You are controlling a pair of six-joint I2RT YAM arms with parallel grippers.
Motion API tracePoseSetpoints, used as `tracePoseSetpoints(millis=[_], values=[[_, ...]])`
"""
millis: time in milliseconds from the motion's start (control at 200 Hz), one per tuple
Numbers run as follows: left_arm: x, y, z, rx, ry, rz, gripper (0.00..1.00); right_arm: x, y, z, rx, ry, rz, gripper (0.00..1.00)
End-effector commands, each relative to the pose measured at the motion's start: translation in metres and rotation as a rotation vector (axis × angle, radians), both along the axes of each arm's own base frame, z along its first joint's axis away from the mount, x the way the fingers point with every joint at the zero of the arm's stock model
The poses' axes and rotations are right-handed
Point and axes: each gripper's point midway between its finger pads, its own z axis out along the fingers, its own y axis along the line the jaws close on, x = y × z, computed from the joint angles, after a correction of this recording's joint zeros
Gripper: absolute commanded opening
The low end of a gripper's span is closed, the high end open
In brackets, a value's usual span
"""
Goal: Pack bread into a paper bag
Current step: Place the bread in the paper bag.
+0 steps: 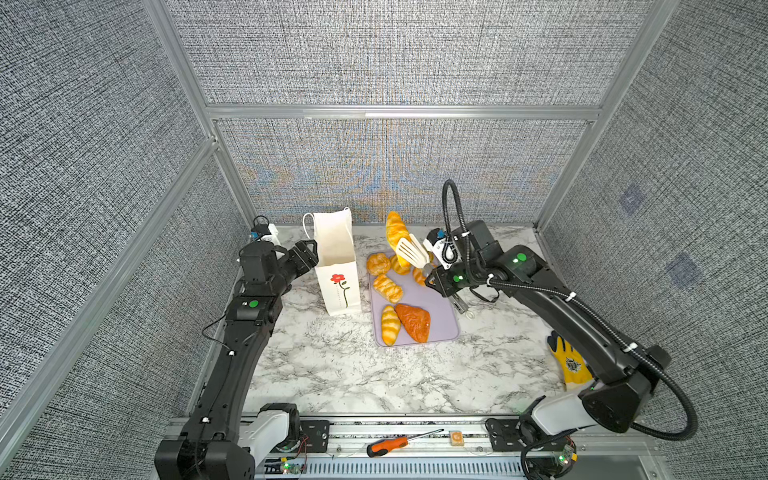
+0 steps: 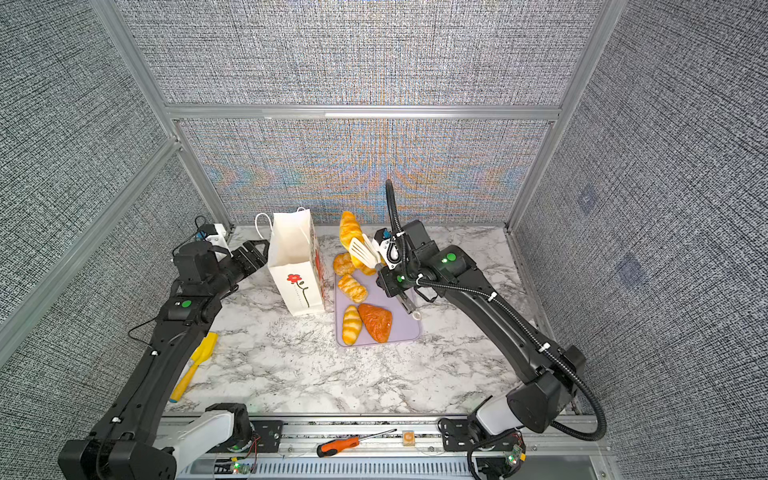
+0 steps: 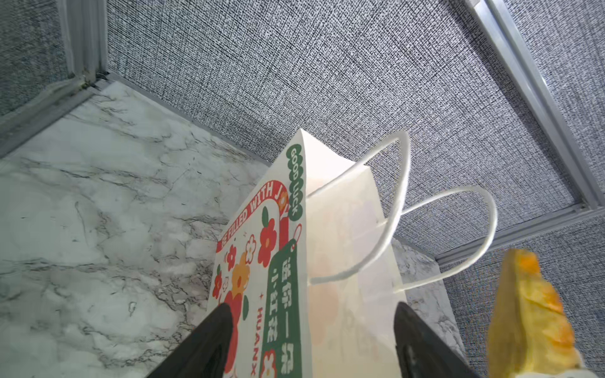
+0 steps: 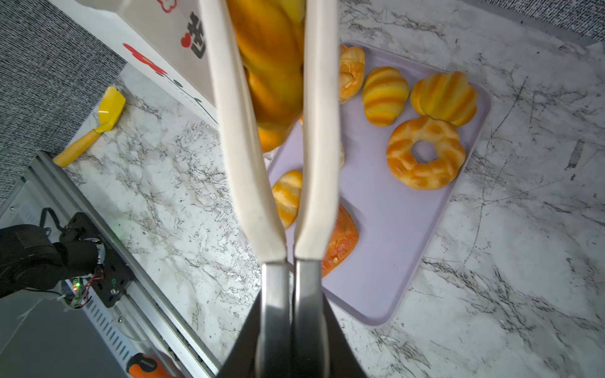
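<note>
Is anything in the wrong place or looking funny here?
Nothing is spilled or broken, but three things look out of place. A yellow work glove lies at the table edge, partly under the right arm. A yellow spatula lies beside the left arm. An orange screwdriver rests on the front rail.

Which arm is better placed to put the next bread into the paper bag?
Right. The right gripper is shut on tongs clamping a striped roll, raised above the lilac tray, to the right of the paper bag. The left gripper is open at the bag's other side, holding no bread.
</note>
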Motion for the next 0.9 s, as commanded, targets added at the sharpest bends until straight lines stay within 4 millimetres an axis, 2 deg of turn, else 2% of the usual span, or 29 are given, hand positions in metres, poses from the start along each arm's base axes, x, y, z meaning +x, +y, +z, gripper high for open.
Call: tracePoseSetpoints(millis=[0,245,525,750,896], values=[[-0.001,0.006,-0.004,0.064,0.005,0.001,0.81,0.002,0.017,0.034,0.108,-0.069,0.014,0.22],[0.0,0.008,-0.005,0.091,-0.005,-0.017,0.83,-0.01,0.063,0.065,0.172,-0.114,0.11,0.22],[-0.009,0.016,-0.009,0.135,-0.003,-0.011,0.89,-0.008,0.12,0.075,0.23,-0.12,0.211,0.22],[-0.017,0.02,-0.017,0.184,0.006,-0.017,0.99,0.001,0.149,0.062,0.229,-0.1,0.236,0.22],[-0.02,0.02,-0.019,0.206,0.0,-0.028,0.99,0.011,0.159,0.05,0.208,-0.089,0.221,0.22]])
